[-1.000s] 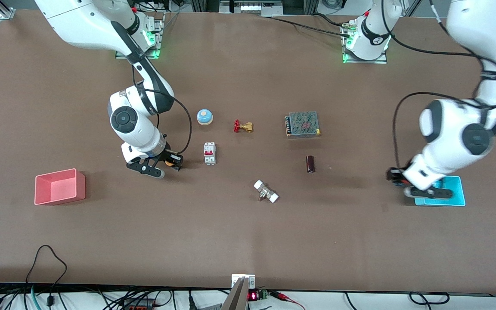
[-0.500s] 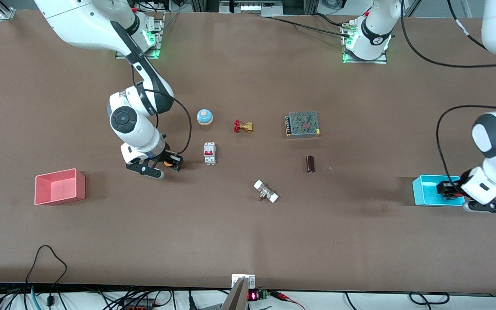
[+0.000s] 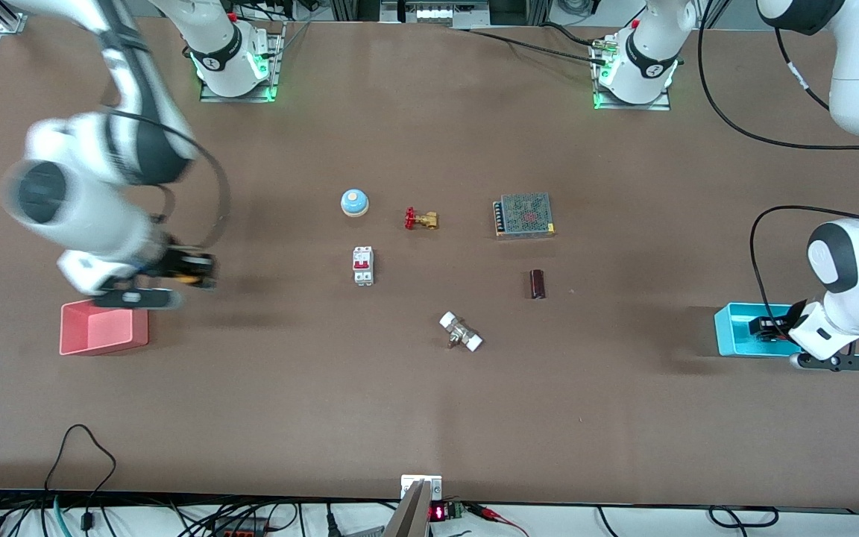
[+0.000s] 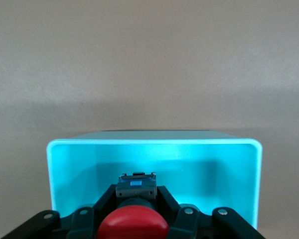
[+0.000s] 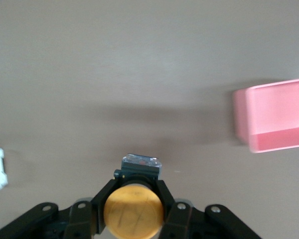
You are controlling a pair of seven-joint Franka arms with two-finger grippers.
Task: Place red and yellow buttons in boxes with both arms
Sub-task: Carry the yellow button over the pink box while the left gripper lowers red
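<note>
Front view, right arm: I have the right gripper [image 3: 192, 270] clamped on the yellow button [image 5: 133, 210], just short of the pink box [image 3: 104, 327], which sits empty near the right arm's table edge.
Left arm: left gripper [image 3: 763, 328] grips the red button [image 4: 133, 224] over the empty cyan box [image 4: 154, 162].
Risk: I judge an early release drops yellow outside.

Two buttons, red [image 4: 133, 225] and yellow [image 5: 133, 211]; two boxes, cyan [image 3: 735, 330] and pink [image 3: 101, 330]; two arms.
</note>
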